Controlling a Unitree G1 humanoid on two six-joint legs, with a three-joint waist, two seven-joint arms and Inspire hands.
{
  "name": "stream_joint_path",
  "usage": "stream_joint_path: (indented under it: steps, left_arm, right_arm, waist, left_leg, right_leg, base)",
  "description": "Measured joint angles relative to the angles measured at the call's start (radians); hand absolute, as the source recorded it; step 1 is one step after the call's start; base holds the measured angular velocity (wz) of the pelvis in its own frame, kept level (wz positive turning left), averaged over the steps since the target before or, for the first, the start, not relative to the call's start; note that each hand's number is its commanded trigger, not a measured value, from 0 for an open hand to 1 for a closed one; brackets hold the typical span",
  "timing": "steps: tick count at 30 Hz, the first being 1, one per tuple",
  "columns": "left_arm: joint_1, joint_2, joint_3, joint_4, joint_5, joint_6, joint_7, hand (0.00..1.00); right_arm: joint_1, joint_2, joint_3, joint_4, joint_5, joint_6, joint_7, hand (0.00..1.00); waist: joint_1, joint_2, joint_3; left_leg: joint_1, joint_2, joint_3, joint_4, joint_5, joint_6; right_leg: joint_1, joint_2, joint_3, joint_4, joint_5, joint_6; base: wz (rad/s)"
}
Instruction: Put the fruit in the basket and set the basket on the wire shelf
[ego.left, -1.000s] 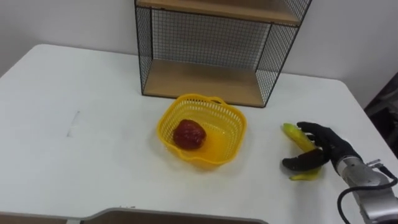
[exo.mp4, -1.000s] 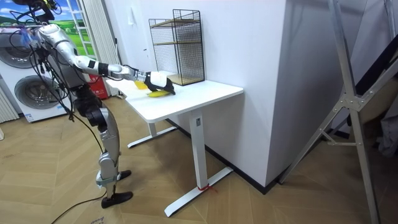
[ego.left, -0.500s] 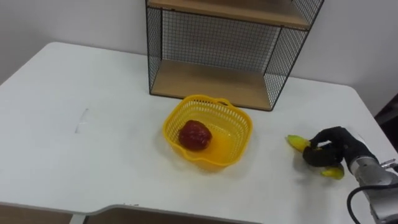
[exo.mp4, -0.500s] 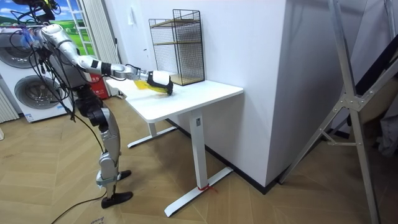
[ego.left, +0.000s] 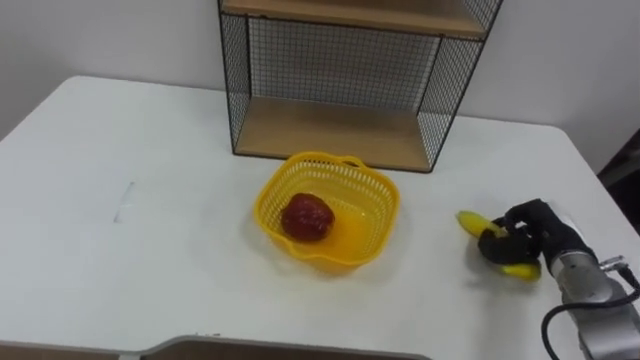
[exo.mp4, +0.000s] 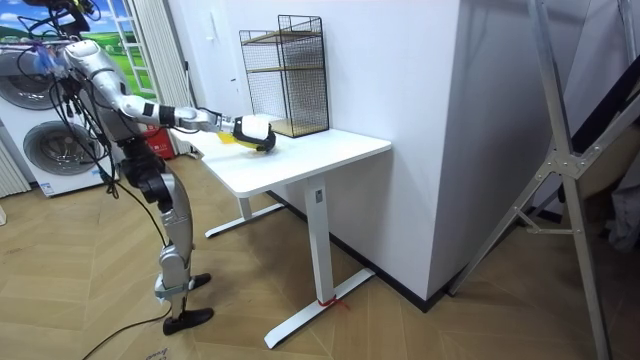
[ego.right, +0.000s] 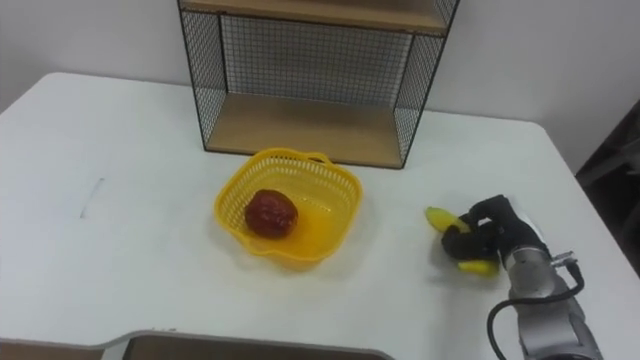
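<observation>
A yellow plastic basket (ego.left: 372, 190) (ego.right: 340, 190) sits on the white table (ego.left: 150, 250) in front of the wire shelf (ego.left: 330, 130). A dark red fruit (ego.left: 306, 217) (ego.right: 270, 213) lies inside the basket. To the right, a yellow banana (ego.left: 472, 223) (ego.right: 441, 218) is at table level, and my right hand (ego.left: 525, 236) (ego.right: 492, 234) has its dark fingers curled round its middle. In the room view I stand at the table's long front side with the right arm stretched over the top, the right hand (exo.mp4: 256, 131) beside the shelf (exo.mp4: 290, 75).
The wire shelf has a wooden bottom board (ego.left: 325, 132) (ego.right: 300, 128) and an upper board (ego.left: 350, 15). The table's right edge (ego.left: 600, 200) is close to my right hand. A faint mark (ego.left: 122, 200) lies on the table's left part.
My right hand's fingers have curled from spread over the banana to closed round it. The whole picture has shifted a little with the camera.
</observation>
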Motion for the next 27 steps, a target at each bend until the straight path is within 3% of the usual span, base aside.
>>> stream_joint_path:
  steps: [1, 6, 12, 19, 27]
  left_arm:
    - [0.000, -0.002, 0.000, 0.002, 0.000, -0.004, 0.000, 0.00]
    - [0.003, -0.006, 0.000, 0.010, 0.000, -0.005, 0.000, 0.00]
    - [0.027, -0.024, 0.001, 0.008, 0.003, -0.022, 0.000, 0.00]
    - [0.051, -0.047, -0.001, 0.005, 0.005, -0.021, 0.000, 0.00]
    - [0.065, -0.051, 0.000, 0.005, 0.008, -0.021, 0.000, 0.00]
  right_arm:
    - [0.005, 0.012, 0.005, -0.022, 0.064, 0.000, 0.000, 1.00]
    - [0.033, 0.035, 0.048, -0.125, 0.260, -0.001, 0.007, 1.00]
    - [0.038, 0.054, 0.047, -0.171, 0.548, -0.006, 0.005, 1.00]
    - [0.038, 0.064, 0.046, -0.228, 0.873, -0.007, -0.001, 1.00]
    - [0.038, 0.092, 0.044, -0.306, 0.951, -0.024, 0.012, 1.00]
  waist:
    - [0.001, 0.004, 0.0043]
    - [-0.001, 0.007, 0.0095]
    - [-0.003, 0.009, 0.0064]
    - [-0.007, 0.035, -0.0004]
    - [-0.019, 0.051, 0.0007]
  left_leg:
    - [0.003, 0.001, 0.007, -0.003, 0.000, 0.000]
    - [0.004, 0.002, 0.017, -0.012, 0.000, 0.001]
    - [0.006, 0.002, 0.015, -0.019, 0.000, 0.001]
    - [0.002, 0.001, 0.009, -0.012, 0.000, 0.001]
    - [-0.002, 0.000, 0.004, 0.004, 0.002, 0.003]
  right_leg:
    - [-0.001, 0.000, 0.010, 0.000, 0.000, 0.000]
    - [-0.002, -0.002, 0.014, 0.002, 0.000, 0.000]
    - [-0.001, -0.002, 0.007, 0.002, 0.000, 0.000]
    - [0.001, -0.002, 0.004, 0.005, 0.000, 0.000]
    - [0.005, -0.001, 0.004, 0.005, 0.000, 0.000]
  base:
    - [-0.16]
    - [-0.06]
    - [0.01]
    - [0.01]
    - [0.02]
